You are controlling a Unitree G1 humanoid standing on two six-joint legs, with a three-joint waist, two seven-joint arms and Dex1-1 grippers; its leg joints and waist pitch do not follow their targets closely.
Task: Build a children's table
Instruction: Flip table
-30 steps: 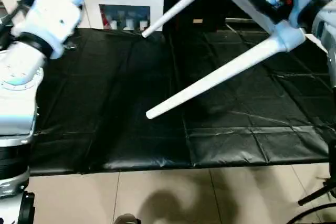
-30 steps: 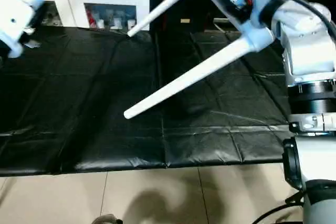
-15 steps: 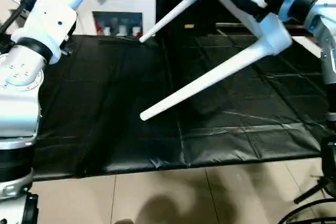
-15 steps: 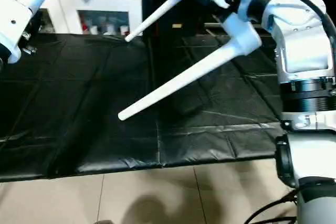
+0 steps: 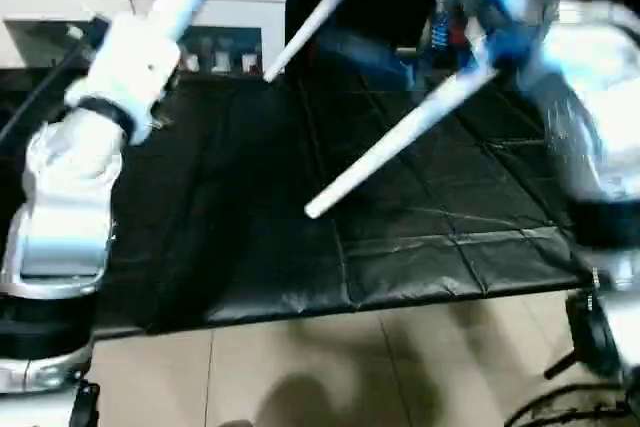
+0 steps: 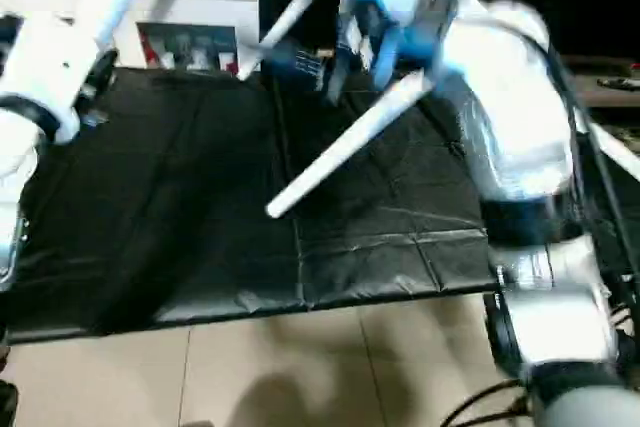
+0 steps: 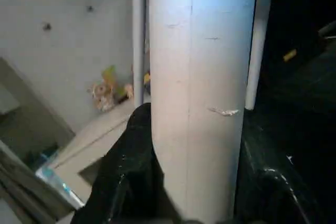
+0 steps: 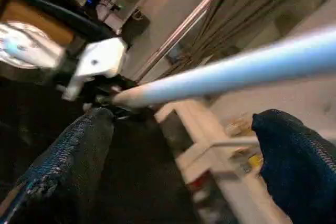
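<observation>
Table held up off black mat (image 5: 250,247), tilted, legs pointing out toward room. Two legs visible fitted: near leg (image 5: 400,142), far leg (image 5: 315,17). Left gripper (image 7: 184,182) clamped around third leg (image 7: 197,93), black fingers (image 7: 131,166) hugging it. Right gripper (image 8: 178,145) fingers (image 8: 68,156) spread wide, holding nothing, leg crossing just beyond. Tabletop mostly hidden behind arms; fourth leg can't tell. Judging: assembly nearly done, table not yet set on its feet.

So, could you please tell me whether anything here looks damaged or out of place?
One small thing: the white leg clamped between the left tool's fingers carries a scuff mark on its side. The other legs stick out tilted over the black mat, none standing on it.
</observation>
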